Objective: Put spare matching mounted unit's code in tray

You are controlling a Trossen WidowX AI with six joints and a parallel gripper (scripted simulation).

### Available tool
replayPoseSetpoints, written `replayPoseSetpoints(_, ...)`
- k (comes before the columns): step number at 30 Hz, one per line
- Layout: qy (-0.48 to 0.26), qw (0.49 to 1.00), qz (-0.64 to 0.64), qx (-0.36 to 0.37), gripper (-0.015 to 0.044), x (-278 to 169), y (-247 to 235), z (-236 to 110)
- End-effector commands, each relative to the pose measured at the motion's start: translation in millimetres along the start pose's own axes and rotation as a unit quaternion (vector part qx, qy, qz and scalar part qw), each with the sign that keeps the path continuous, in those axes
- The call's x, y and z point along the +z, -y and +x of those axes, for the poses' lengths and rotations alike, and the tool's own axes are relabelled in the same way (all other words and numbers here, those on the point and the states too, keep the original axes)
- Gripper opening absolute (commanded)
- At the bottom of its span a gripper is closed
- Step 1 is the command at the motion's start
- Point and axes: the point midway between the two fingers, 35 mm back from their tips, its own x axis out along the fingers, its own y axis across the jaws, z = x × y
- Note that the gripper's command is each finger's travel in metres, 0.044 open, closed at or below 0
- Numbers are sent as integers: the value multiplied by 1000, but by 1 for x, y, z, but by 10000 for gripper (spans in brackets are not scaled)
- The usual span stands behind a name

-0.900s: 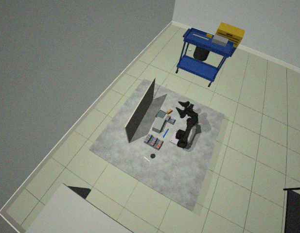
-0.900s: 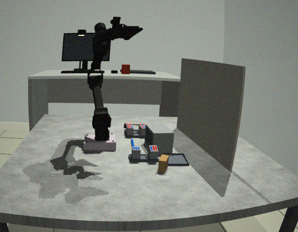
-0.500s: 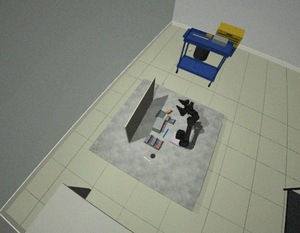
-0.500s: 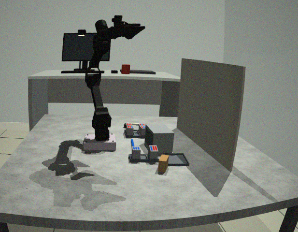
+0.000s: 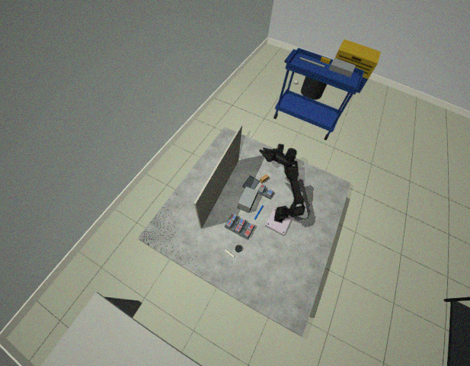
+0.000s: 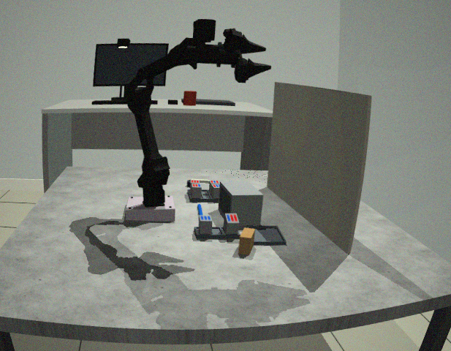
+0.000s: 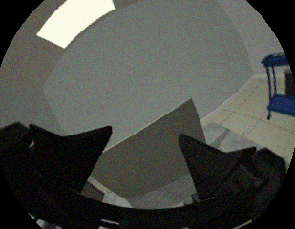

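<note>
My gripper (image 5: 263, 154) (image 6: 267, 58) (image 7: 146, 134) is open and empty, high above the table, pointing toward the upright panel. A flat dark tray (image 5: 249, 182) (image 6: 274, 236) lies bare beside a grey box (image 5: 248, 198) (image 6: 246, 205). A small dark rack (image 6: 218, 231) holds a grey unit with blue marks (image 5: 270, 192) (image 6: 205, 223) and one with blue and red marks (image 5: 262, 187) (image 6: 232, 222). A larger rack (image 5: 241, 235) (image 6: 206, 195) holds several grey units with red and blue marks. Which unit is the mounted one, and any code on its back, I cannot tell.
A tall upright panel (image 5: 220, 177) (image 6: 316, 162) (image 7: 152, 164) stands beyond the grey box. An orange block (image 5: 264, 178) (image 6: 245, 242) stands near the tray. A blue stick (image 5: 259, 212) (image 6: 199, 209), a dark disc (image 5: 238, 248) and a pale strip (image 5: 229, 253) lie on the table.
</note>
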Motion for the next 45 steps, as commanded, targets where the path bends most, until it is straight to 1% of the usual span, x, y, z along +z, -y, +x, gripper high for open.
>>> replayPoseSetpoints(1,-105,993,-2,-48,440,-49,21,53)
replayPoseSetpoints(4,-177,982,-20,-70,440,-87,29,77)
replayPoseSetpoints(7,-241,965,-37,-96,440,-120,37,93)
replayPoseSetpoints(11,-356,920,-77,-142,440,-176,51,109)
replayPoseSetpoints(15,-494,838,-148,-177,440,-241,60,109)
replayPoseSetpoints(19,-624,720,-236,-189,440,-296,62,94)
replayPoseSetpoints(20,-648,692,-255,-189,440,-305,62,90)
replayPoseSetpoints(21,-663,674,-267,-188,440,-310,62,87)
replayPoseSetpoints(22,-667,668,-271,-187,440,-312,62,86)
replayPoseSetpoints(31,-668,668,-270,-187,440,-314,63,86)
replayPoseSetpoints(37,-676,660,-267,-189,440,-356,96,88)
replayPoseSetpoints(45,-676,660,-267,-189,440,-358,97,88)
